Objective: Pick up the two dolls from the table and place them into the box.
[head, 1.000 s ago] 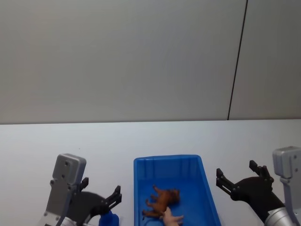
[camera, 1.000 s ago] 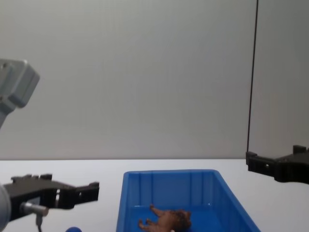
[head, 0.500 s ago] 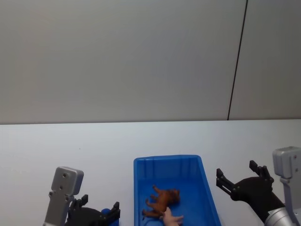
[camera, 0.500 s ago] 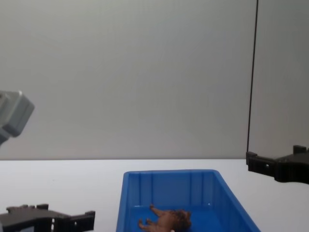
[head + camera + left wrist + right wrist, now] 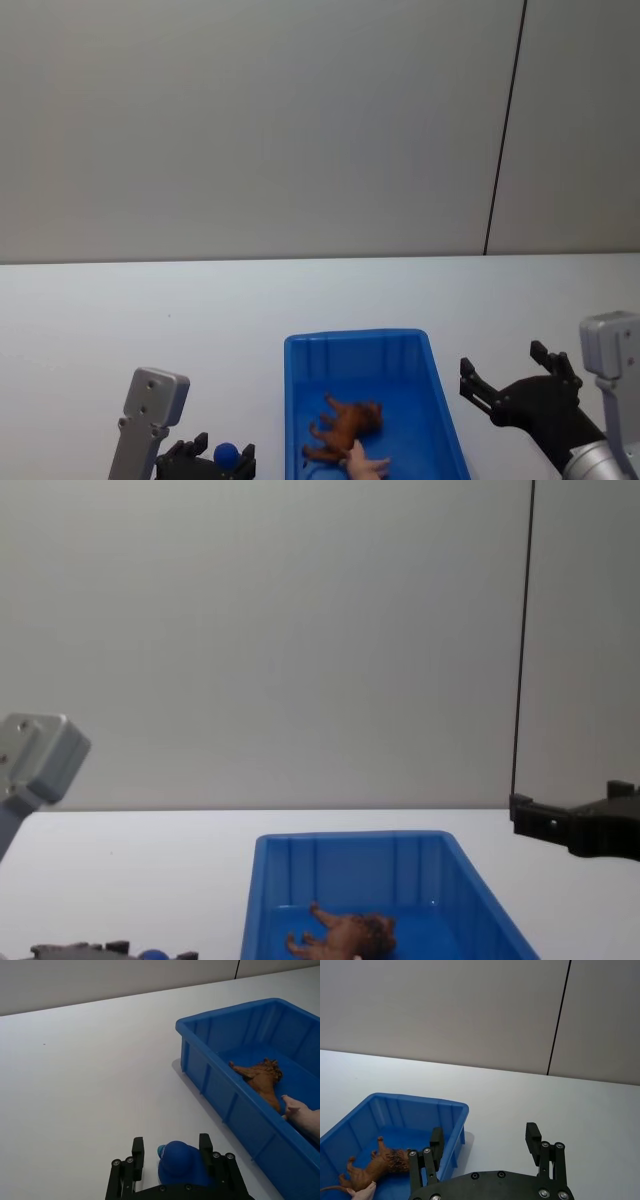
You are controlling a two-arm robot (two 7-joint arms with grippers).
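Two dolls lie in the box

Brown beast and pig rest on its floor, but the job isn't done yet; left gripper, low on the desk left of the box, straddles a blue toy, jaws apart; right gripper hovers right of the box, jaws wide, empty; no writing legible.

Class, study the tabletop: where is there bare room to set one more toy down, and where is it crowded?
Bare table lies behind the box, toward the wall, and left of it. Crowded: the box's near end, where the brown beast and the pig lie, and beside it, where the left pincer straddles a blue toy. The right pincer hangs right of the box.
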